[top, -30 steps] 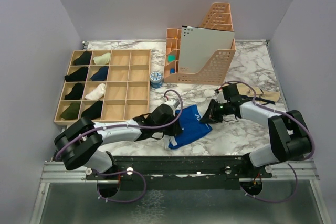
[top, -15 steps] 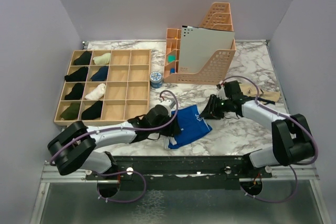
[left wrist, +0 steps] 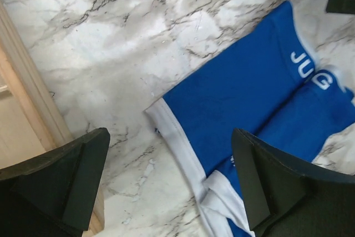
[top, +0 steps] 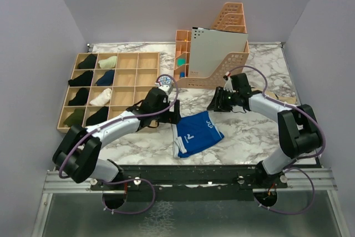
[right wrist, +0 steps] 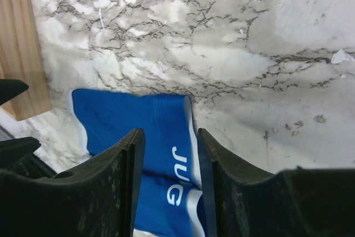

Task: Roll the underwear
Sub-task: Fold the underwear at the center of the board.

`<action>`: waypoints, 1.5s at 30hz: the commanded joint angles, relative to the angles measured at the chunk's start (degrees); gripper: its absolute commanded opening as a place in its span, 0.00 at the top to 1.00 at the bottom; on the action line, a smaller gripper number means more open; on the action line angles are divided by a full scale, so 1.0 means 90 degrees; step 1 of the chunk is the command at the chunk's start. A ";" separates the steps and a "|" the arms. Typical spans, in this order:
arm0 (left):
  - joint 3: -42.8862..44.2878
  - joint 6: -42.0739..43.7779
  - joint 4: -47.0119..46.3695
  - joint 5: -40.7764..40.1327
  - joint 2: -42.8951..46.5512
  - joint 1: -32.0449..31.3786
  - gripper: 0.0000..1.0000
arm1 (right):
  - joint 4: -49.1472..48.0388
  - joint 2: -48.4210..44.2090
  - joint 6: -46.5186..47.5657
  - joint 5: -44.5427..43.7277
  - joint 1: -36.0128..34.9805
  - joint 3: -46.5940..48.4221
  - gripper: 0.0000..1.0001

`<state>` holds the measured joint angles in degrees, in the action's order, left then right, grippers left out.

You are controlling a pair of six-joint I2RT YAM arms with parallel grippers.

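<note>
The blue underwear (top: 197, 135), white-trimmed with white letters, lies folded flat on the marble near the front edge. My left gripper (top: 173, 116) hovers just left of and above it, wide open. In the left wrist view the underwear (left wrist: 249, 92) spreads below and right, with nothing between the left gripper (left wrist: 169, 184) fingers. My right gripper (top: 216, 104) hangs behind the cloth's far right corner, open part way. In the right wrist view the underwear (right wrist: 127, 120) shows through the right gripper (right wrist: 169, 137) gap, untouched.
A wooden divided tray (top: 125, 90) with several rolled dark and pale items stands at the left. Peach file holders (top: 222, 59) stand at the back. A small blue-and-white tin (top: 165, 81) sits by the left wrist. A beige cloth (top: 285, 101) lies at the right.
Both grippers have opened, let go of the underwear and drawn back from it, the left one up and left, the right one toward the back. The cloth now lies flat.
</note>
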<state>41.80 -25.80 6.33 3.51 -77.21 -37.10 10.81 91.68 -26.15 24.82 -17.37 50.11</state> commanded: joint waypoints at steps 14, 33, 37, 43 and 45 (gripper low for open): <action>0.0985 0.1561 0.0819 0.1313 -0.1722 0.0413 0.31 | 0.0253 0.0706 0.1384 -0.0701 -0.0443 0.0550 0.52; 0.0941 0.1802 0.0874 0.1726 -0.2209 0.0419 0.71 | 0.0135 0.1134 0.1495 -0.0842 -0.0723 0.0548 0.85; 0.0927 0.1812 0.0812 0.1908 -0.2208 0.0421 0.85 | 0.0007 0.0986 0.1333 -0.0893 -0.0717 0.0516 0.99; 0.0947 0.1793 0.0781 0.1919 -0.1699 0.0422 1.00 | -0.0286 0.0466 0.1136 -0.0967 -0.0717 0.0406 1.00; 0.0855 0.1793 0.0746 0.1925 -0.1362 0.0426 1.00 | -0.0632 0.0061 0.1069 -0.0979 -0.0717 0.0101 0.99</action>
<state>50.74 -9.98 12.34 18.79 -95.02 -33.12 10.20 98.89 -14.87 17.80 -23.57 54.30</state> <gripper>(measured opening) 0.027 0.011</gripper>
